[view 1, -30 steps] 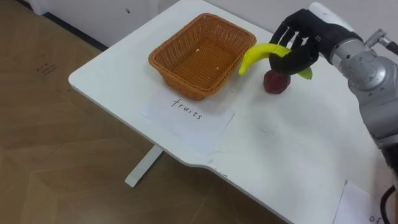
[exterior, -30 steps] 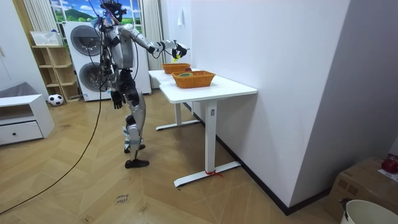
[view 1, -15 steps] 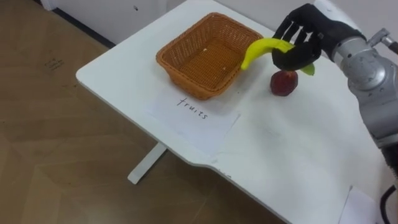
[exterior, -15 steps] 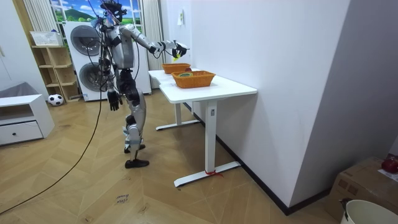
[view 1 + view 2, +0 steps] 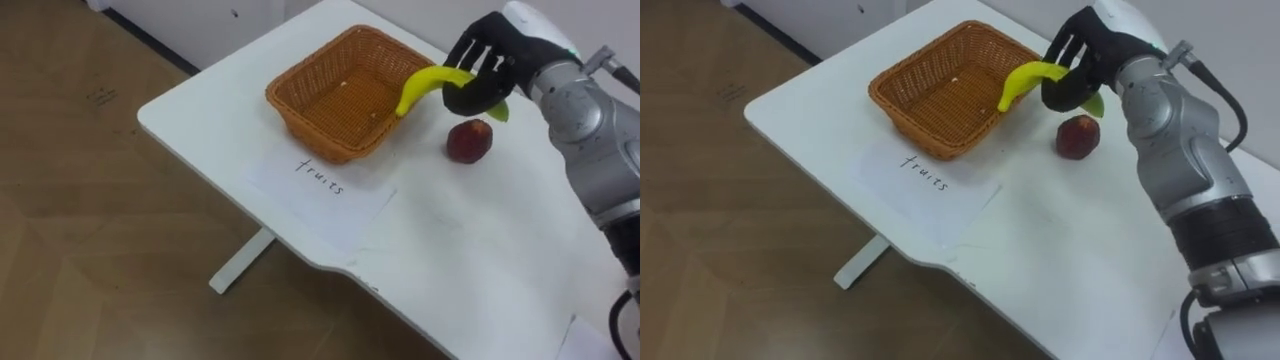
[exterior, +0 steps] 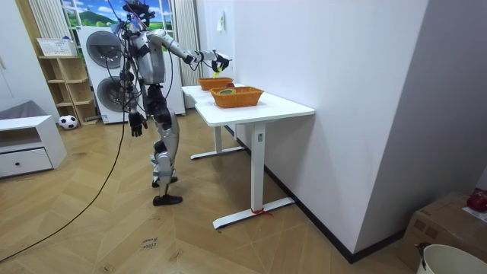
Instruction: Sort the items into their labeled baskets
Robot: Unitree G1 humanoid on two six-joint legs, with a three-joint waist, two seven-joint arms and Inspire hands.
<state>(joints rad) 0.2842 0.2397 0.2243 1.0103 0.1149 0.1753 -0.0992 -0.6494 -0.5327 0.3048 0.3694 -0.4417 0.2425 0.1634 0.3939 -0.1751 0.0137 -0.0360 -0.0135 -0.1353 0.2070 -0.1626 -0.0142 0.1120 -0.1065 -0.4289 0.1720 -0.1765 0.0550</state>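
My right hand [image 5: 485, 70] is shut on a yellow banana [image 5: 425, 84], held in the air. The banana's free end reaches over the right rim of the brown wicker basket [image 5: 300, 110]. That basket stands at the far left of the white table [image 5: 480, 250], behind a paper sheet [image 5: 322, 182] with handwriting on it. A red apple [image 5: 468, 141] lies on the table just below and right of the hand, apart from it. In the right eye view the same hand [image 5: 1080, 60] grips the banana [image 5: 1025, 78] beside the apple [image 5: 1077, 137]. My left hand [image 6: 135, 123] hangs at my side.
In the room view I stand at the table's long side near a white wall, and two wicker baskets [image 6: 236, 96] stand on the table. Another paper sheet's corner [image 5: 590, 340] lies at the near right. Wooden floor lies left of the table edge. Washing machines [image 6: 103, 57] stand behind me.
My right hand has carried the banana a little left, with its tip still at the basket's rim. The whole eye view has shifted slightly right. The apple has stayed put.
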